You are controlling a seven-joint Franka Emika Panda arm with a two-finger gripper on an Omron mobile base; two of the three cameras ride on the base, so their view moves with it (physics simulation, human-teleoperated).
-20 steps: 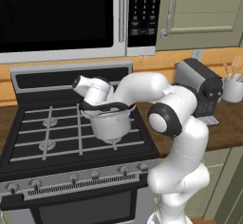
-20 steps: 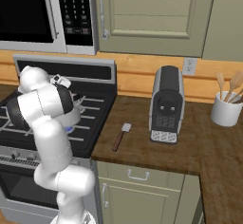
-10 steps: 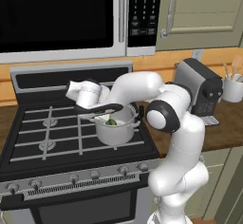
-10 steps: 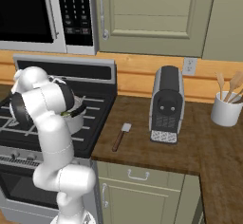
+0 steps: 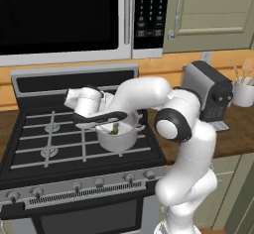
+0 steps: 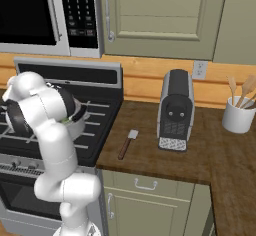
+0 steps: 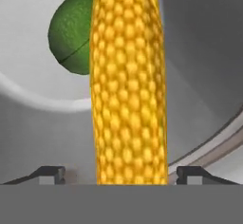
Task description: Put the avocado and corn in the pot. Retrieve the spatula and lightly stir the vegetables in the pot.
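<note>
stove (image 5: pixel 44 144): black gas range under the microwave (image 5: pixel 59 20); landmark for everything below.
gripper (image 7: pixel 122 172): over the stove's middle, at the pot's left rim in the left base view. Finger tips (image 7: pixel 52 173) stand wide, one on each side of the corn, with a visible gap at both. Not clamped on it as far as the hand view shows.
pot (image 5: pixel 118 135): steel, on the stove's right front burner grate, upright.
pot contents: avocado (image 7: pixel 71 31) on the pot floor; corn (image 7: pixel 128 85) running lengthwise down into the pot, lying in front of the avocado and covering its right edge. Cannot tell if the corn's far end touches the floor.
avocado, left base view: green speck (image 5: pixel 115 128) inside the pot mouth.
spatula (image 6: pixel 128 143): flat on the wooden counter (image 6: pixel 200 160) just right of the stove, pale blade pointing to the wall, dark handle to the front edge. Well apart from the pot.
coffee machine (image 6: pixel 175 110): on the counter right of the stove, just right of the spatula.
utensil cup (image 6: pixel 238 116): white, far right of the stove by the wall; holds pale wooden utensils (image 6: pixel 243 88) standing up.
</note>
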